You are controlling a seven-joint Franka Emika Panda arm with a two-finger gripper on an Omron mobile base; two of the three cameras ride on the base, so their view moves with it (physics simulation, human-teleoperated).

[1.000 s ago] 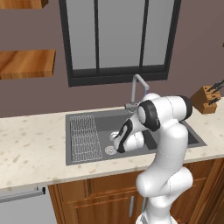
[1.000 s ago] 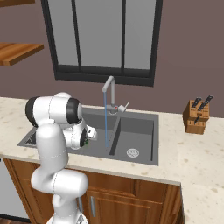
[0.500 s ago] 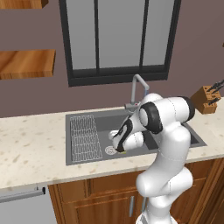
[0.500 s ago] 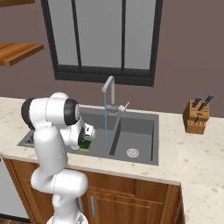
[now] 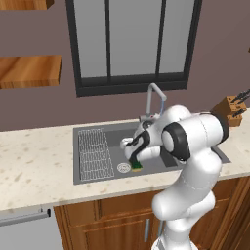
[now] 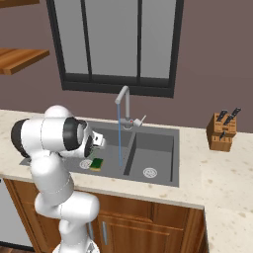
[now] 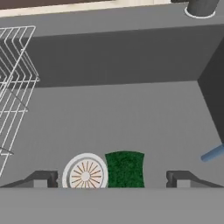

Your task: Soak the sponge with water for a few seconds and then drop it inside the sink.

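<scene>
Sponge (image 7: 125, 169) on sink (image 7: 131, 113) floor beside drain (image 7: 85, 174), claw (image 7: 113, 178) wide, empty; likely soft, light, waterlogged, pinch long sides.

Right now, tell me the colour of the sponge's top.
Dark green; the sponge shows it best in the hand view, lying beside the drain.

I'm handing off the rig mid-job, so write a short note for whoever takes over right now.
Pincer: open, holding nothing, hanging low over the left basin.
Sponge: lies green side up on the basin floor, right beside the round drain, below the fingertips and free of them.
Water: running from the faucet into the sink.
Done: sponge is dropped inside the sink.
Left: probably only lifting the arm clear; the tap is on.
</scene>
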